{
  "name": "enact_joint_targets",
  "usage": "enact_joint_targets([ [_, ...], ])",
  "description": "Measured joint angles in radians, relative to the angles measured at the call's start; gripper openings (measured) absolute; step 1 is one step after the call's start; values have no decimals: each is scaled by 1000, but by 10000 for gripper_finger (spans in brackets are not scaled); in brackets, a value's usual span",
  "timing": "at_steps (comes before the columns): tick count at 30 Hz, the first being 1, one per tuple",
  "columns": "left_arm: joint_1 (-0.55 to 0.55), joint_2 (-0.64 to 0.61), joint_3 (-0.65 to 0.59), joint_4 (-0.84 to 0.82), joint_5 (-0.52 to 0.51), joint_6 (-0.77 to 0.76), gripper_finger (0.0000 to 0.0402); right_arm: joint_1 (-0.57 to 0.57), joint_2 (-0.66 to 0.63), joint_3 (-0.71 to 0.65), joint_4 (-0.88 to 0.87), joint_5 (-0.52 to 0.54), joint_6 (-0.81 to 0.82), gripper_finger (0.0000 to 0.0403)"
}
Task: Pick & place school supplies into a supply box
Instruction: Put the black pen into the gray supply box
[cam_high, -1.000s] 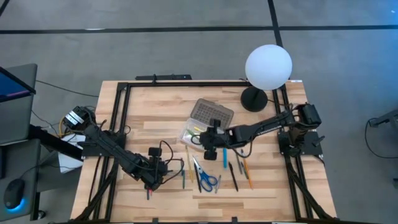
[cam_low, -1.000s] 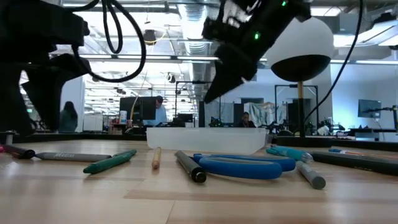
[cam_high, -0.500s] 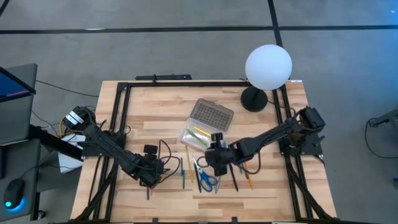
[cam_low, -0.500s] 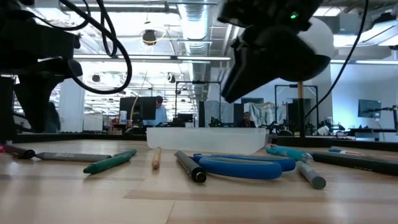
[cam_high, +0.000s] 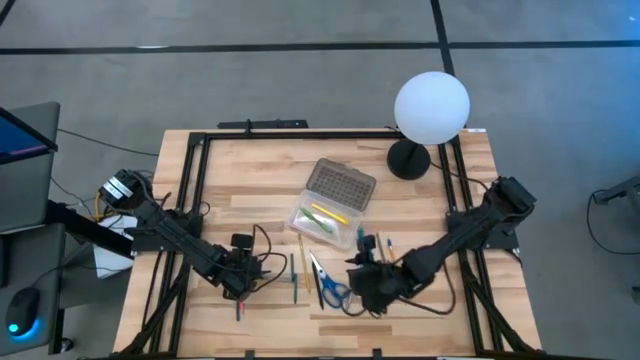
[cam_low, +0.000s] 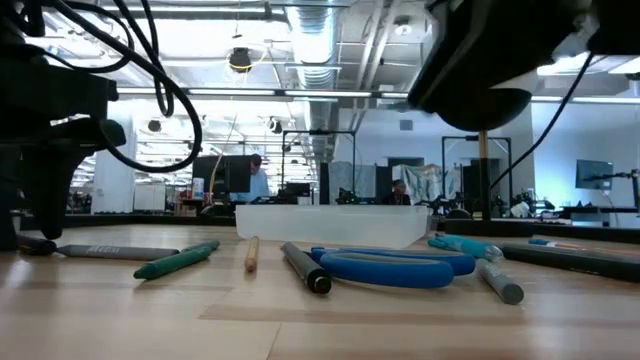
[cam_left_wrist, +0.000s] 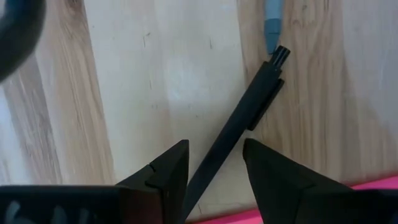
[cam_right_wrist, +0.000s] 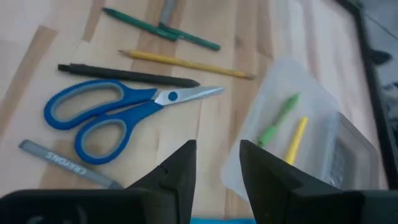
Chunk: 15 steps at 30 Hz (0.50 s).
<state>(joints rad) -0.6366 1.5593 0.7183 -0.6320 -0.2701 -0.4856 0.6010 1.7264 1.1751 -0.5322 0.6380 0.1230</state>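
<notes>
Supply box (cam_high: 332, 205): sat mid-table, lid open toward the lamp; green and yellow pens inside; in low view only a pale wall, contents hidden.
Scissors (cam_high: 330, 283): lay on wood near front edge, w/ loose pens beside.
Right gripper (cam_high: 368, 290): raised, just beside scissors, fingers apart, nothing between; tips hidden from above.
Left gripper (cam_left_wrist: 214, 165): fingers apart, straddling black pen (cam_left_wrist: 242, 124); contact unclear.
Lamp (cam_high: 431, 107): far right corner.

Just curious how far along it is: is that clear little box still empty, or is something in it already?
Not empty. The supply box lies open, and a green pen and a yellow pencil already rest inside it.
</notes>
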Motion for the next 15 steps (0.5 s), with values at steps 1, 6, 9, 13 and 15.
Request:
enact_joint_targets([
  [1,5,0,0,0,3,1,147,16,-9,-1,-36,20,39,116],
  [6,40,1,0,0,39,31,104,92,-22,-2,-148,123,231,116],
  [9,63,1,0,4,61,76,76,134,-15,-2,-198,151,343,116],
  [13,99,2,0,2,61,158,48,187,-9,-3,-238,162,484,116],
  [15,123,2,0,-1,52,189,40,216,-6,-18,-233,183,545,116],
])
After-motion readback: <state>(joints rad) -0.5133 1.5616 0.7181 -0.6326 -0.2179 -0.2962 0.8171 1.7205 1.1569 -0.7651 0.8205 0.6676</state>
